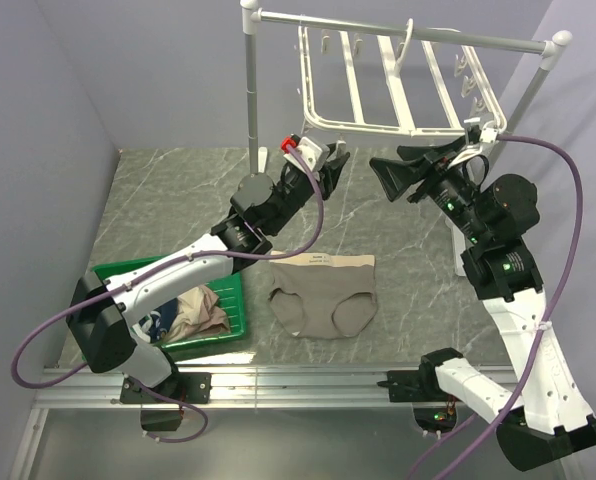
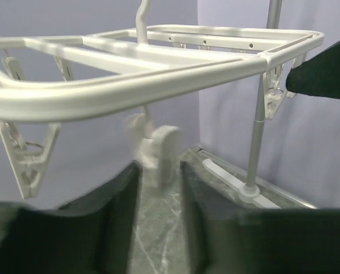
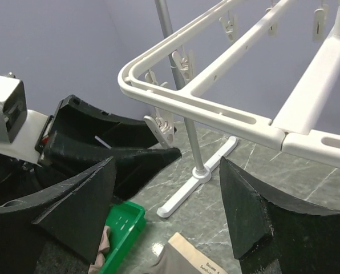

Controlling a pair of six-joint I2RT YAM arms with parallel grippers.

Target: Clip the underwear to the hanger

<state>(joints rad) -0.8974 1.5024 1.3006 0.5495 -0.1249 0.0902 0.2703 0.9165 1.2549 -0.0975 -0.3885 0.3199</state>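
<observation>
So the left claw (image 1: 330, 158) is closing and the right claw (image 1: 391, 165) is spread, holding nothing, up by the hanger (image 1: 363, 125); underwear (image 1: 323, 295) lies flat on the desk (image 1: 178, 200).

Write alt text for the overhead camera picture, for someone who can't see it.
Taupe underwear lies flat on a grey marble table while the left arm holds partly closed jaws and the right arm open jaws up by the near edge of a white hanger on a pole rack. A green basket of other clothes sits at the left.

Blurred white shape, seemingly a clip (image 2: 156, 147), underwear (image 3: 173, 260) cropped by the bottom edge
</observation>
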